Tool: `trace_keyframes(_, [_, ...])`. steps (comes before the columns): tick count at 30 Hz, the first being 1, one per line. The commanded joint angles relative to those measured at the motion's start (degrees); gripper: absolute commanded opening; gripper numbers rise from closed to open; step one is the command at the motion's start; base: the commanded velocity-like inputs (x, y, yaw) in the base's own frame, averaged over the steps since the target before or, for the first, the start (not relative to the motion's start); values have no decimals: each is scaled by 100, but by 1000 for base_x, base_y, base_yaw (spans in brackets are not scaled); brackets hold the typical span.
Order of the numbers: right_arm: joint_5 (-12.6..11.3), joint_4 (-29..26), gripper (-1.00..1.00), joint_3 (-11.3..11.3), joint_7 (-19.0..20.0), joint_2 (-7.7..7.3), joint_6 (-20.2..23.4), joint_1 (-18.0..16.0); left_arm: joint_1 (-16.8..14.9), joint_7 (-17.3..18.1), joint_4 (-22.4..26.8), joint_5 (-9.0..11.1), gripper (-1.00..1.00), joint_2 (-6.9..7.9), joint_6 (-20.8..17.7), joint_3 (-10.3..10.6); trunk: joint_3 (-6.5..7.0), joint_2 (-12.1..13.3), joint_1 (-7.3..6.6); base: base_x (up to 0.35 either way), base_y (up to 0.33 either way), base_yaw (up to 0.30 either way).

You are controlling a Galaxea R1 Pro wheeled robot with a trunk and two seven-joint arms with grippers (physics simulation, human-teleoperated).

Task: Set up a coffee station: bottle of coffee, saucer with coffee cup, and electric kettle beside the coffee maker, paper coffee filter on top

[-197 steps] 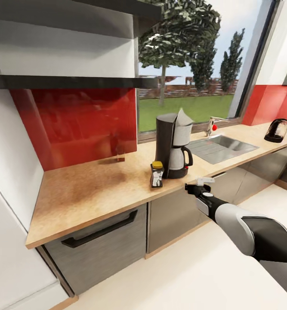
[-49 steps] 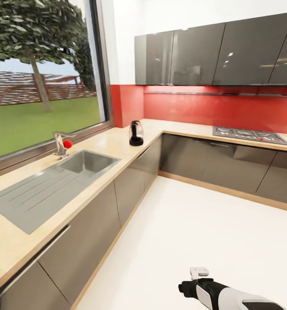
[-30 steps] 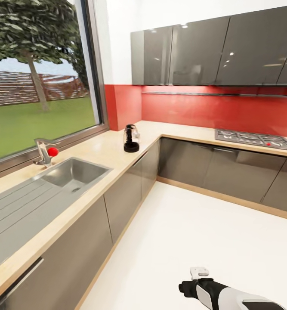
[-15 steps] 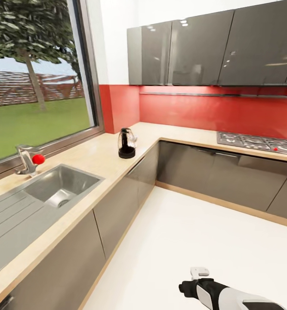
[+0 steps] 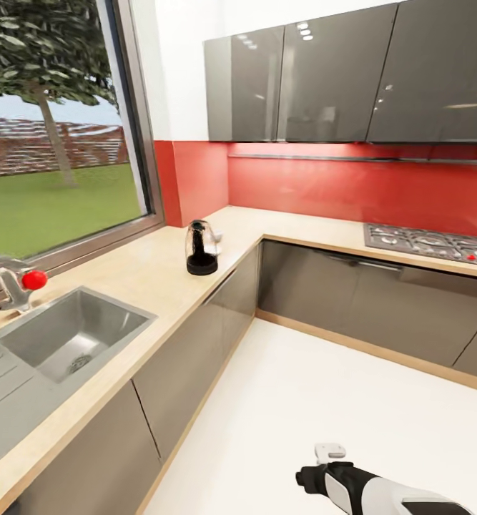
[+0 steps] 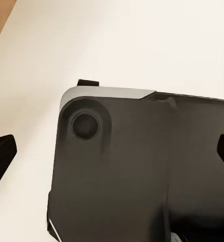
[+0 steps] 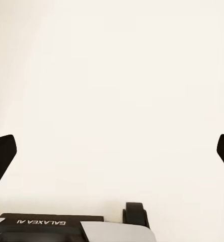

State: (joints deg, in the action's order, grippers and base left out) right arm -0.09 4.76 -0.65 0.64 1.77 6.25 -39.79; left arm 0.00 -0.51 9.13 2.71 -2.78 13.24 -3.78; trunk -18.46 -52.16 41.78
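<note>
Nearest, the right gripper [image 5: 329, 452] hangs over the floor, fingers spread and empty, while farther off the electric kettle [image 5: 201, 248] stands upright on the kitchen countertop [image 5: 152, 268] near the corner, likely rigid, fragile glass, best taken by its handle.

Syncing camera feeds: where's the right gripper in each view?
Head view: right gripper at the bottom edge, right of centre.
Right wrist view: its black fingertips at both side edges, wide apart.
Left wrist view: left gripper over a dark robot casing.
Shared landmark: the white floor.
</note>
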Motion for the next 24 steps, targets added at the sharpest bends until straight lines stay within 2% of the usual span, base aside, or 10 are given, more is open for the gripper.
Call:
trace_keyframes(1, [-1, 9, 100, -6, 5, 3, 7, -6, 0, 7, 6, 19, 100, -7, 12, -35, -6, -4, 4, 340, -95, 0])
trace_keyframes(14, [-4, 17, 100, -7, 6, 11, 8, -7, 0, 7, 17, 19, 100, -105, 12, -35, -6, -4, 4, 340, -95, 0])
trace_keyframes(24, [0, 12, 100, -5, 5, 10, 8, -8, 0, 7, 18, 19, 100, -117, 12, -35, -6, -4, 4, 340, -95, 0])
